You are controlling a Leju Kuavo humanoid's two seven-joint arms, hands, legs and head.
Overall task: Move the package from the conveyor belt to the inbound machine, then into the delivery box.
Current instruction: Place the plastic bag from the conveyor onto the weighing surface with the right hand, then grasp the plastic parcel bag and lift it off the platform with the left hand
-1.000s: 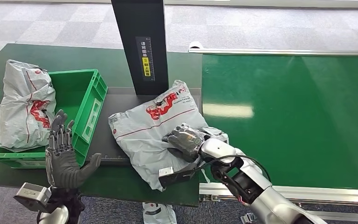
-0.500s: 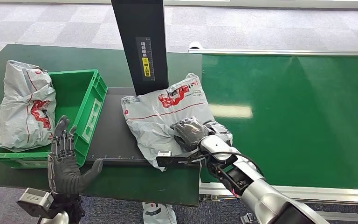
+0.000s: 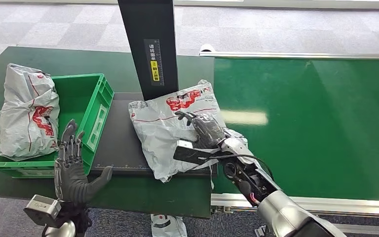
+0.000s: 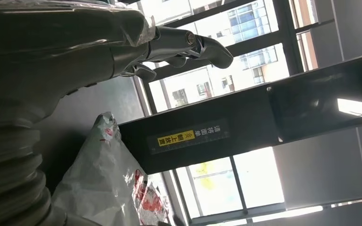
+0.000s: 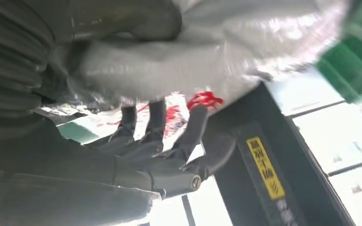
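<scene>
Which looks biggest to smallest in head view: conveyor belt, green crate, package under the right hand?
1. Conveyor belt, largest by far.
2. Green crate and package: look alike, and a bag partly hides the crate, so unranked.

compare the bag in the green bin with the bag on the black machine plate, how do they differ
The bag in the green bin stands bunched against the green bin's far-left wall, untouched; the bag on the black plate lies spread flat beside the black column.

The right hand is lifting away from the plate bag, open; the left hand hovers in front of the bin, fingers apart, touching neither.

Both are grey plastic mailers with red print.
</scene>
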